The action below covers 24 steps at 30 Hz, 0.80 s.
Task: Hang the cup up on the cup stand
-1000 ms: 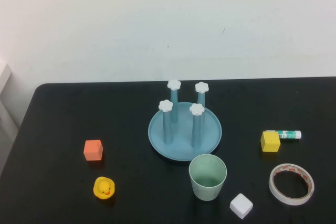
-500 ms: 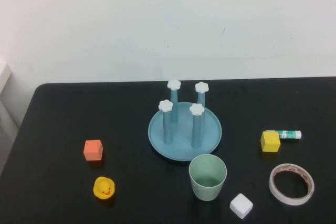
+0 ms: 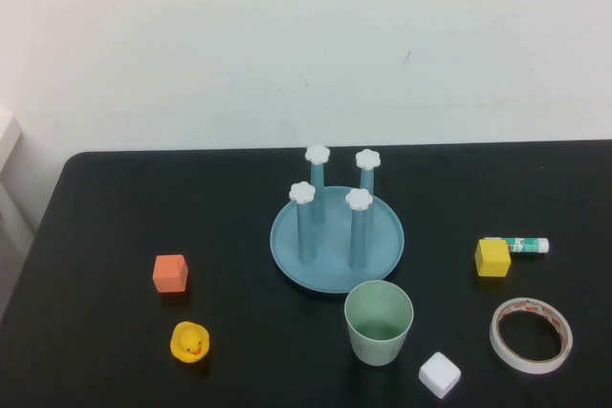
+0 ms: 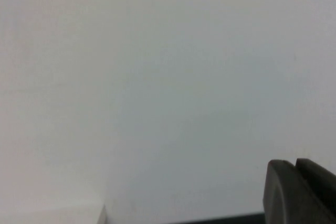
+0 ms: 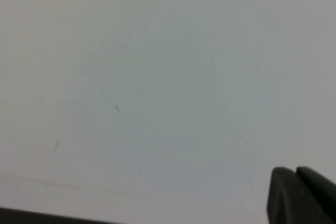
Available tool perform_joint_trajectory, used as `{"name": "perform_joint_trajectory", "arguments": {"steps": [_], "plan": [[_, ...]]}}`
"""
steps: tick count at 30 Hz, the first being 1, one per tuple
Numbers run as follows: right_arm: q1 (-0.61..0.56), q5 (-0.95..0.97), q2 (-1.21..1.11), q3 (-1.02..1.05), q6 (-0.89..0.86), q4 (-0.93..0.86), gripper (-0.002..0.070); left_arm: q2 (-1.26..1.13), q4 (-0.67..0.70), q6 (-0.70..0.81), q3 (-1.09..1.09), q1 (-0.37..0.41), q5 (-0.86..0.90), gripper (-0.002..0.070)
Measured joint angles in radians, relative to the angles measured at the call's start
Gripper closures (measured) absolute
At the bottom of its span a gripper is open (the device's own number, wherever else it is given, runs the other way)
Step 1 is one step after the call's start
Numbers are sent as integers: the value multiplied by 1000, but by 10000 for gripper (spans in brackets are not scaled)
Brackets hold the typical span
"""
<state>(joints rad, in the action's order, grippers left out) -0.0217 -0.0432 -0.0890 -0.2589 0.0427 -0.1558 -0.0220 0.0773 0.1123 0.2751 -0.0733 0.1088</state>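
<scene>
A black worktop (image 3: 105, 207) is carrying the light-blue cup stand (image 3: 336, 236), the mint-green cup (image 3: 379, 321) sitting upright just in front, unhung; left tool (image 4: 299, 192) and right tool (image 5: 302, 195) are facing the wall, both shut and empty

The cup (image 3: 379, 321) I'm meant to hang stands upright on the black table, mouth open to the ceiling: a pale mint-green tumbler, tapered and plain (no handle). Just behind it, nearly touching its rim, sits the cup stand (image 3: 336, 237), a light-blue round dish with four upright blue posts, each capped by a white flower shape. All four posts are bare.

My left gripper (image 4: 300, 192) and right gripper (image 5: 302, 195) each show only a dark edge against the pale wall.
</scene>
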Motion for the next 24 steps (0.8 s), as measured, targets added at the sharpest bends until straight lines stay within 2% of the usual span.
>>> {"name": "perform_joint_trajectory", "arguments": {"steps": [4, 7, 8, 9, 14, 19, 24], "plan": [[0, -209, -153, -162, 3, 17, 677, -86, -5, 11, 81, 0, 158, 676], [0, -364, -289, -261, 87, 107, 678, -154, -1, 11, 89, 0, 207, 676], [0, -411, -342, -293, 147, 162, 678, -175, 7, 12, 89, 0, 216, 676], [0, -498, -443, -351, 287, 287, 678, -209, 23, 14, 89, 0, 225, 676], [0, -657, -735, -460, 681, 661, 678, -271, 61, 16, 81, 0, 227, 676], [35, -659, -1006, -498, 996, 973, 678, -289, 63, 17, 54, 0, 222, 676], [200, -549, -1264, -523, 1113, 1044, 678, -290, 63, 29, 27, 0, 209, 676]]}}
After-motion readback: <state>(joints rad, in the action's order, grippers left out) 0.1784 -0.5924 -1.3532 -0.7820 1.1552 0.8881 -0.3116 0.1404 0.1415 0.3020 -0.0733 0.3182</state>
